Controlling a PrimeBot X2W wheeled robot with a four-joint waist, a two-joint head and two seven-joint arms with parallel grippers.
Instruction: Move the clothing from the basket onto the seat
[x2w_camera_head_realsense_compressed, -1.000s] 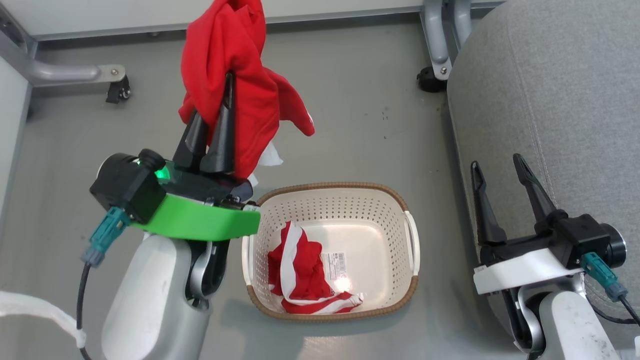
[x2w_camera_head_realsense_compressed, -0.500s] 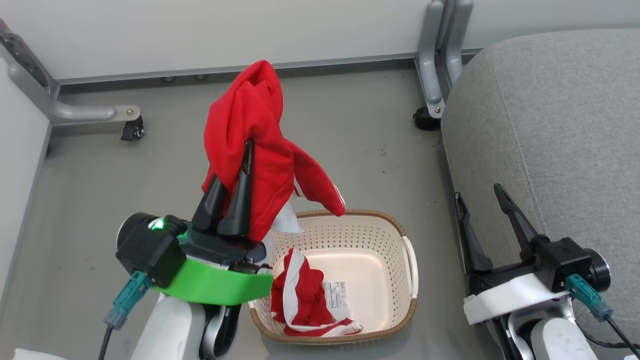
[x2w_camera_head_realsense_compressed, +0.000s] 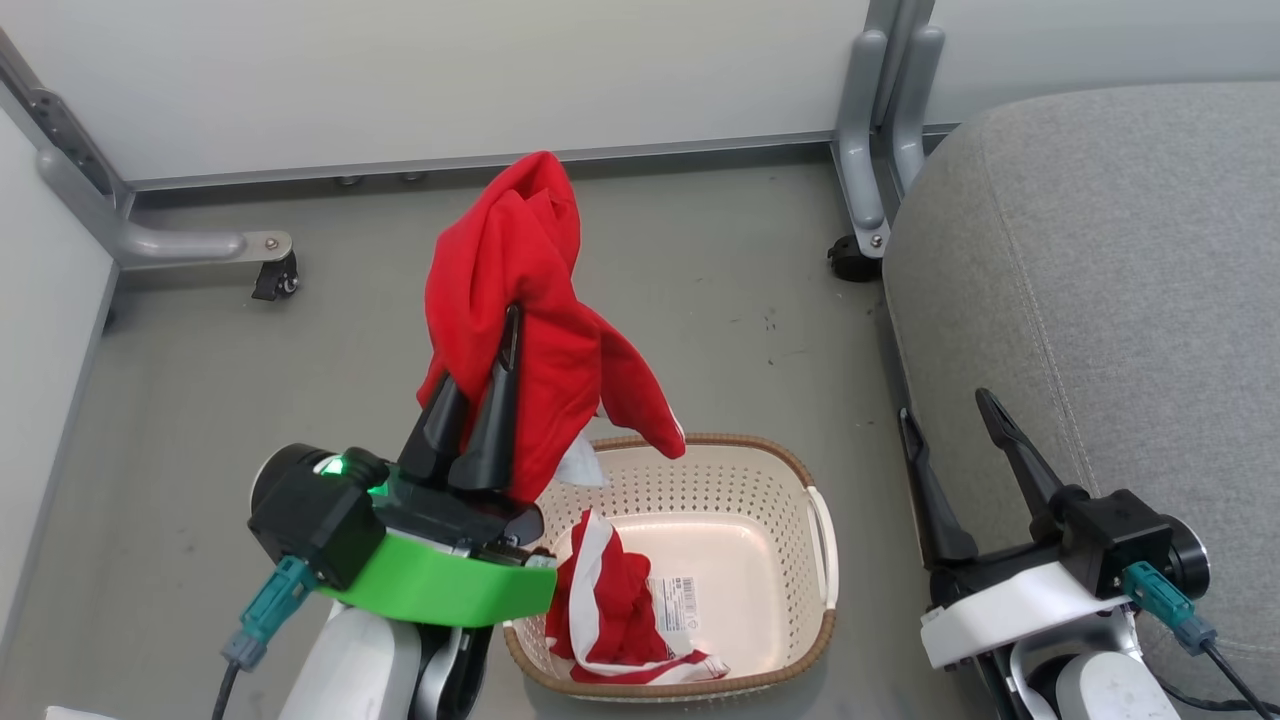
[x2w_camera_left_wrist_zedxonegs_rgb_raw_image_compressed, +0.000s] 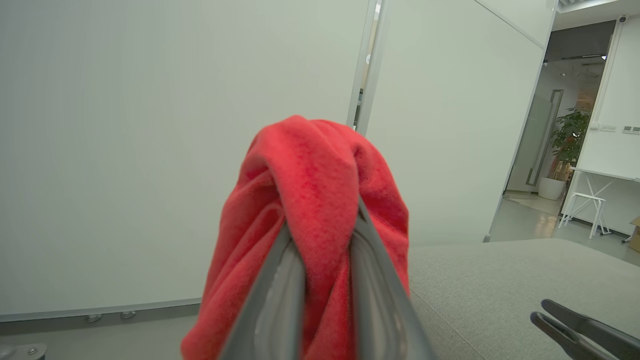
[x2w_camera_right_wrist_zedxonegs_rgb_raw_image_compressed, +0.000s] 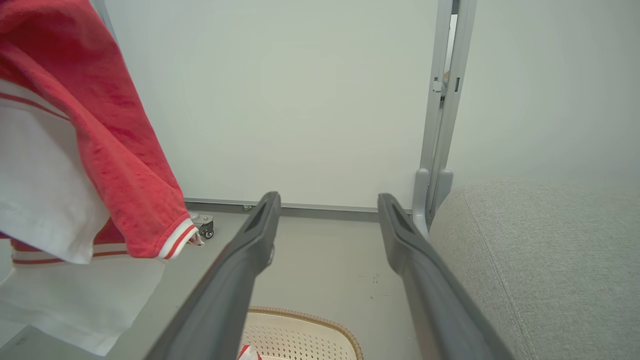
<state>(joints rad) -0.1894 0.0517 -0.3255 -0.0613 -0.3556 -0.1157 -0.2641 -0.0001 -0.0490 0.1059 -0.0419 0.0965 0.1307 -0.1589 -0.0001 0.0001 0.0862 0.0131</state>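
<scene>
Clothing is sitting in two places: one red garment (x2w_camera_head_realsense_compressed: 540, 300) up in the left gripper (x2w_camera_head_realsense_compressed: 485, 370), a second garment (x2w_camera_head_realsense_compressed: 610, 610) down in the basket (x2w_camera_head_realsense_compressed: 730, 480).

Seat (x2w_camera_head_realsense_compressed: 1100, 300): big grey cushion, taking up the right side, stitched seam running along its left edge. Nothing is lying on the part in view.

Floor (x2w_camera_head_realsense_compressed: 250, 400): grey, running to a white wall on the far side.

Basket: cream, perforated, brown rim, standing on the floor just left of the seat, on the near side. A barcode sticker (x2w_camera_head_realsense_compressed: 675, 600) is showing on its bare bottom.

Red garment: hanging bunched above the basket's far-left corner, with one sleeve drooping over the far rim. The right wrist view is showing a white panel and a red-and-white striped cuff.

Second garment: red with white bands, lying crumpled against the basket's left wall.

Left gripper: fingers pointing up and away, pinching a fold of the red garment between them, cloth draping over the tips.

Right gripper (x2w_camera_head_realsense_compressed: 945, 405): fingers standing well apart, gripping nothing, hovering at the seat's near-left edge.
</scene>
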